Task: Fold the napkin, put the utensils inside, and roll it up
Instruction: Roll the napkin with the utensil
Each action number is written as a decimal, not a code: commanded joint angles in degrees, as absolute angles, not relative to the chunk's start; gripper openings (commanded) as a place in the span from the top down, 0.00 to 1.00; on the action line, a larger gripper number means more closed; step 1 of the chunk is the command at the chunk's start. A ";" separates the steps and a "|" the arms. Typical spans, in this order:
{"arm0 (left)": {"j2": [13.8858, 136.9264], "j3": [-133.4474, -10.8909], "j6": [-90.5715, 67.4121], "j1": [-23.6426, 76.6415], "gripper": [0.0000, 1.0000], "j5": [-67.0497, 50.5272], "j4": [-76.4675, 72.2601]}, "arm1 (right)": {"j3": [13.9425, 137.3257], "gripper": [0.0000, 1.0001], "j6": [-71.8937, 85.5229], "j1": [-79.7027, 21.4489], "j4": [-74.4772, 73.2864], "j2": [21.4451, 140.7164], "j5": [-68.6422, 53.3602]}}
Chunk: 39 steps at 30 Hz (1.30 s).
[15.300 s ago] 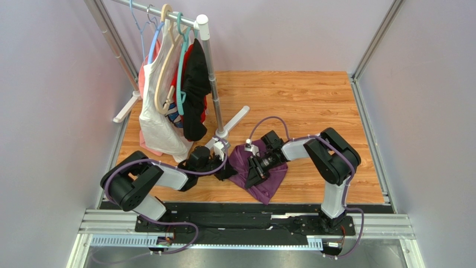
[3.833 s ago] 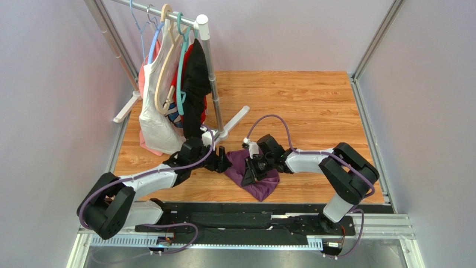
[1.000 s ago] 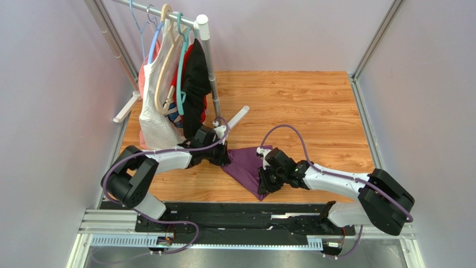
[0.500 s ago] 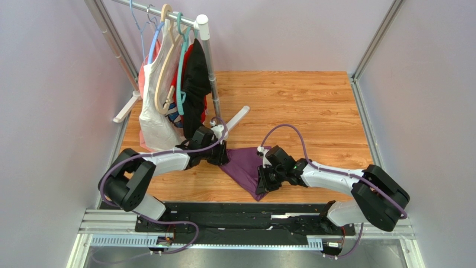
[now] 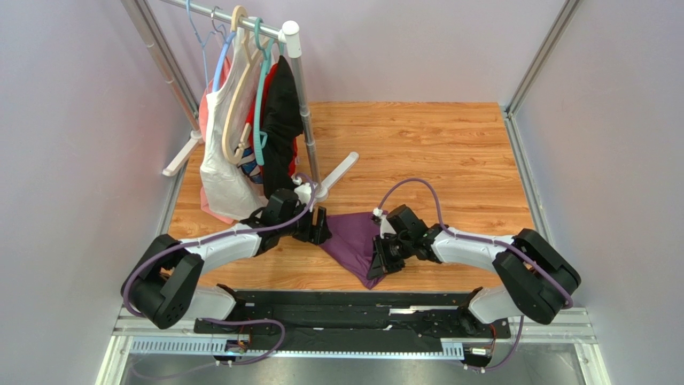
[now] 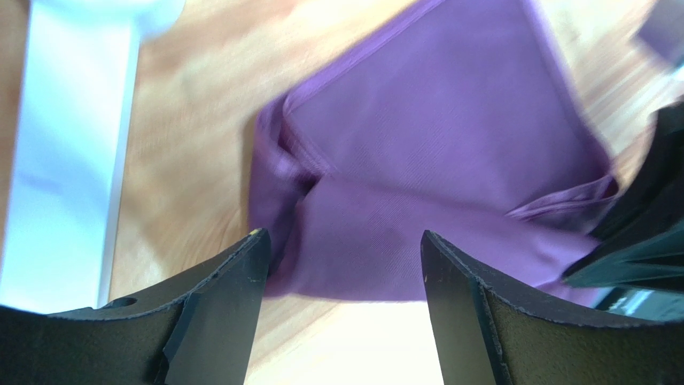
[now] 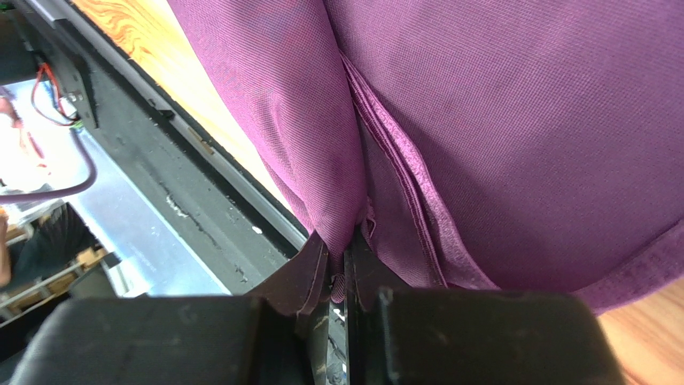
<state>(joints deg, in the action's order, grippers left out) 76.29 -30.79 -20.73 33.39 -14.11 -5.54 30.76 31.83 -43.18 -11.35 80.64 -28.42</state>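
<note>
The purple napkin (image 5: 350,237) lies folded into a rough triangle on the wooden table, its point toward the near edge. My left gripper (image 5: 319,227) hovers at the cloth's left corner. In the left wrist view it (image 6: 344,245) stands open, with the napkin (image 6: 433,160) just beyond its tips and nothing between them. My right gripper (image 5: 384,255) is at the cloth's right side. The right wrist view shows it (image 7: 344,250) shut on a bunched fold of the napkin (image 7: 522,120). The utensils are out of view.
A clothes rack with white, red and black garments (image 5: 249,128) stands at the back left; its white foot (image 5: 337,170) reaches toward the napkin and shows beside my left fingers (image 6: 72,160). The black mounting rail (image 5: 353,309) runs along the near edge (image 7: 185,184).
My left gripper has opened, let go of the napkin's left corner, and drawn back a little. My right gripper still pinches the cloth and has barely shifted.
</note>
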 commanded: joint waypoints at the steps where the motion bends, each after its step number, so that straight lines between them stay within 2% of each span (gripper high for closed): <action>1: 75.15 -27.95 -22.67 33.57 0.22 -11.52 -6.59 | 28.65 1.00 28.57 -41.75 -12.48 83.76 -26.81; 10: 77.43 -27.86 -23.82 33.57 0.21 -10.20 -10.63 | 28.56 1.00 26.54 -39.82 -11.87 86.75 -29.27; 18: 77.96 -26.55 -24.69 33.05 0.27 -9.57 -14.75 | 29.00 1.00 25.84 -39.46 -11.78 88.32 -29.36; 24: 74.09 -25.22 -24.61 32.87 0.22 -12.83 -17.14 | 29.18 1.00 25.66 -39.46 -11.78 88.95 -29.44; 29: 76.89 -26.37 -24.08 31.03 0.21 -13.00 -16.52 | 29.44 1.00 25.58 -39.46 -12.22 88.86 -29.27; 36: 80.94 -27.07 -24.70 30.50 0.28 -13.53 -18.89 | 29.53 1.00 25.40 -39.38 -12.48 88.86 -29.27; 38: 81.82 -27.33 -24.70 30.50 0.34 -15.02 -20.29 | 29.71 1.00 25.31 -39.46 -12.66 88.86 -29.27; 39: 82.17 -27.42 -24.70 30.50 0.41 -15.73 -20.48 | 29.62 1.00 25.31 -39.46 -12.66 88.86 -29.27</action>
<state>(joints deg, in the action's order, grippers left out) 80.71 -25.91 -24.38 30.70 -13.04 -17.45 31.16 29.39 -39.24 -7.99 86.21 -38.22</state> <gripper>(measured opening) 0.670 0.090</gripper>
